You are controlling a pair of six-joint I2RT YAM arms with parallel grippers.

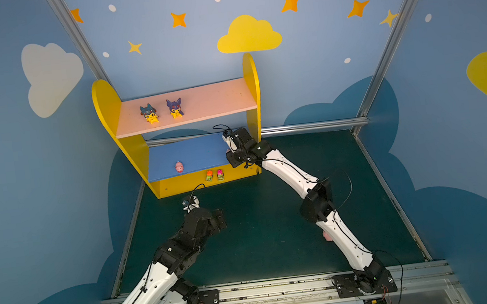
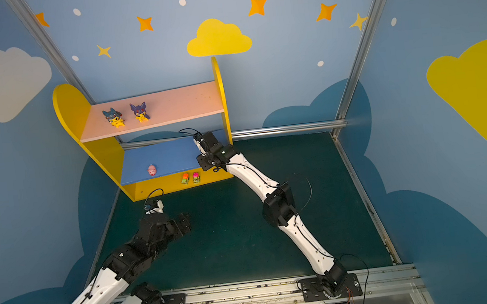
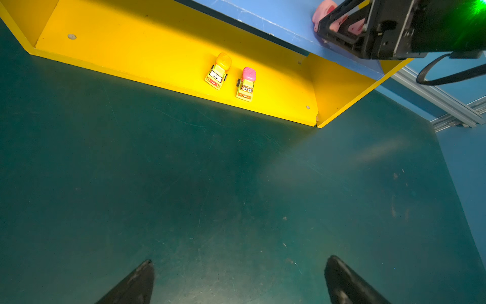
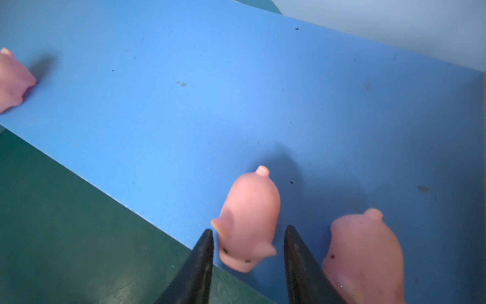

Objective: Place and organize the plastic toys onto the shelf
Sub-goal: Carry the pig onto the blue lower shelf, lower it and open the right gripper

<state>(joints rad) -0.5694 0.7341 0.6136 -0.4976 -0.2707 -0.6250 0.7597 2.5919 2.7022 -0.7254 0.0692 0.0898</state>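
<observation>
In both top views the shelf (image 1: pixel 250 74) sits at 11 o'clock on the mat (image 1: pixel 261 235), w/ hooded figurines (image 1: pixel 149 113) on its pink board (image 1: pixel 214 100) and cars (image 1: pixel 209 175) on the base (image 1: pixel 183 186); L wrist view: left gripper (image 3: pixel 240 259) spread wide above the mat; R wrist view: right gripper (image 4: pixel 247 231) parted, loosely straddling a pig (image 4: pixel 249 205) at the blue board (image 4: pixel 236 92) front edge, not pinching it.

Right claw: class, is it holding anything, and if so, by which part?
Nothing is held. The right claw is open, straddling a pink pig that rests on the blue board, a gap showing on each side.
</observation>
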